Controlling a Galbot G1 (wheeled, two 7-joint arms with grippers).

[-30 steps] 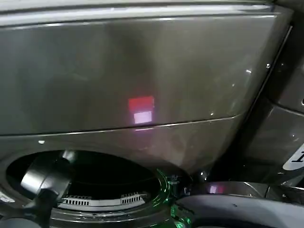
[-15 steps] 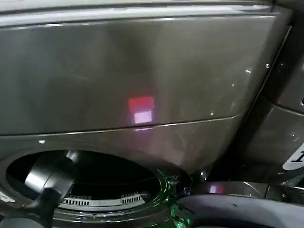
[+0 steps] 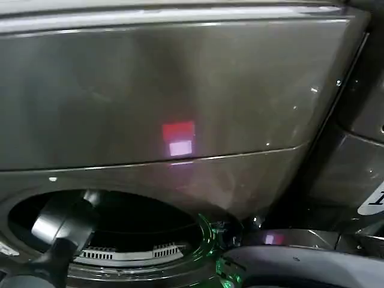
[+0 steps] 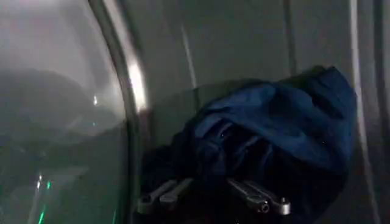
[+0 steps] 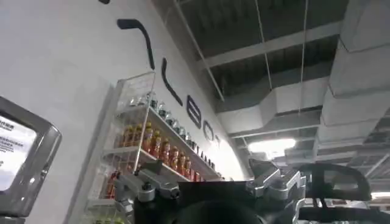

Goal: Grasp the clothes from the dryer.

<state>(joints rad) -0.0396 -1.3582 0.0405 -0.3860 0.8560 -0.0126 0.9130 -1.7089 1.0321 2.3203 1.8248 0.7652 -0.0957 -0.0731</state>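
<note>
Nothing much has shifted in half a second: your left arm (image 3: 63, 225) sits where it did in the drum mouth, after edging right the half-second before.

Your left gripper (image 4: 213, 196) is spread wide inside the dryer (image 3: 180, 90), its fingers (image 4: 259, 198) splayed apart with nothing between them. Straight ahead of the fingertips, and just past them, lies the clothes (image 4: 274, 131): a dark blue bundle heaped against the drum wall (image 4: 244, 36), its bulk running across the line of approach and rising away from the fingers. Judge it a short push forward, then a close. Your right gripper (image 5: 210, 189) is parked outside, pointing up at the ceiling; its fingers are wide open. Left is plainly the nearer arm.
</note>
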